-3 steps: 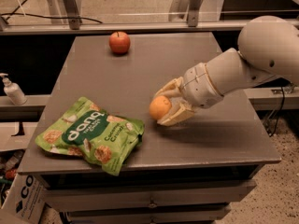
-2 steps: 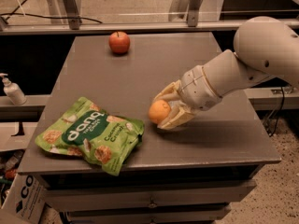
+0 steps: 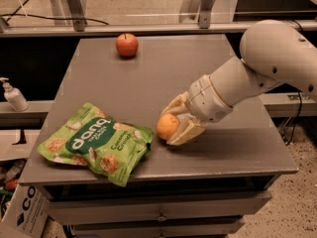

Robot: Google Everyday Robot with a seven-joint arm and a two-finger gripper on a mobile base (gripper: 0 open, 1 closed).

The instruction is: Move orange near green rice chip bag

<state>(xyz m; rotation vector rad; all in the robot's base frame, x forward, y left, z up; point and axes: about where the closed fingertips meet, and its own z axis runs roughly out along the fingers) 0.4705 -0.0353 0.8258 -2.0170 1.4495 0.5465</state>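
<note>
The orange [image 3: 167, 126] sits between the fingers of my gripper [image 3: 173, 124], low over the grey table [image 3: 163, 68] near its front edge. The gripper is opening around it, reaching in from the right. The green rice chip bag [image 3: 96, 142] lies flat at the table's front left; its right edge is a short gap to the left of the orange.
A red apple [image 3: 127, 44] stands at the back of the table. A white pump bottle [image 3: 13, 95] stands on a lower ledge to the left. A cardboard box [image 3: 22, 209] sits on the floor at the lower left. Drawers are below the tabletop.
My gripper has carried the orange a little to the left and down, closer to the bag. The bag and apple have not moved.
</note>
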